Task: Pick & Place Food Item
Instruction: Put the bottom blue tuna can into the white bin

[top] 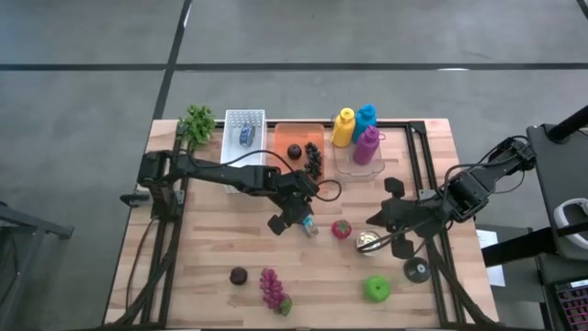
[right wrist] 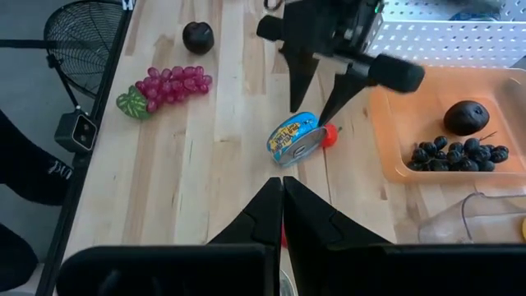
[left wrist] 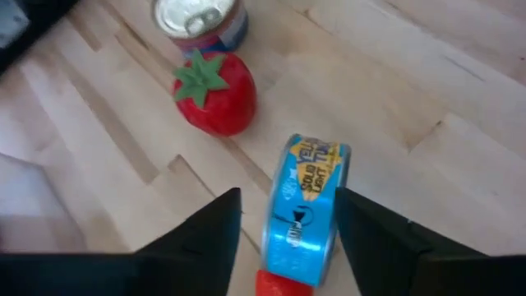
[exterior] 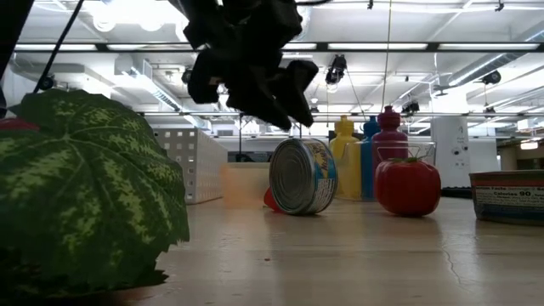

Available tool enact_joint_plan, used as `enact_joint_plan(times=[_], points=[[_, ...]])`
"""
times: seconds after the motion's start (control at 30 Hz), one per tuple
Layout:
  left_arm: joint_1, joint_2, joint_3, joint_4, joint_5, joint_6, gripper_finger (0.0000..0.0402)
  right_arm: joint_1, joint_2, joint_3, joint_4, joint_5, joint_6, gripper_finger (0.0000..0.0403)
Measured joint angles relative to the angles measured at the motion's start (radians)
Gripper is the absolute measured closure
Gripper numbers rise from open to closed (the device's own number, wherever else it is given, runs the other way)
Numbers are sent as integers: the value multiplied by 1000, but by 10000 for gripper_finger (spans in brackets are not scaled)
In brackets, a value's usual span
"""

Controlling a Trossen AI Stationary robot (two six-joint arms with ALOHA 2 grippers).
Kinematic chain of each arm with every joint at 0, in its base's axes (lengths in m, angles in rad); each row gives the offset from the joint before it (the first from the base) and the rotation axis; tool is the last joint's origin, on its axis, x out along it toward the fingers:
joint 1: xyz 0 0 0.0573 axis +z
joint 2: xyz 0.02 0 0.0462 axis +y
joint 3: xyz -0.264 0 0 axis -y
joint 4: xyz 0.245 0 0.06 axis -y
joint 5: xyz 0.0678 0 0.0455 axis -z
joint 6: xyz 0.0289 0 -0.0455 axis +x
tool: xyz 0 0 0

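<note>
Blue-labelled can (left wrist: 306, 205) stands on edge mid-table, below the left gripper's (left wrist: 288, 226) parted fingers — not clamped, we judge. Next: close squarely or it rolls. Right gripper (right wrist: 282, 205) shut, idle.

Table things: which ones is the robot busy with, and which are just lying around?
Busy with: blue can, standing on edge; left tool, open above it.
Lying around: red fruit, purple grapes, green apple, silver can; right tool waits shut nearby.
</note>
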Motion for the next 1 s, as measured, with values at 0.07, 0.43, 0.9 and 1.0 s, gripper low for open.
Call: enact_joint_plan(times=[0.07, 0.43, 0.9, 1.0], points=[[-2, 16, 0, 3, 17, -2, 176, 0, 0, 0, -1, 0, 0, 394], [-2, 71, 1, 35, 42, -20, 110, 0, 0, 0, 1, 0, 0, 394], [-1, 102, 0, 40, 42, -76, 133, 0, 0, 0, 1, 0, 0, 394], [-1, 101, 0, 44, 42, -76, 155, 0, 0, 0, 1, 0, 0, 394]])
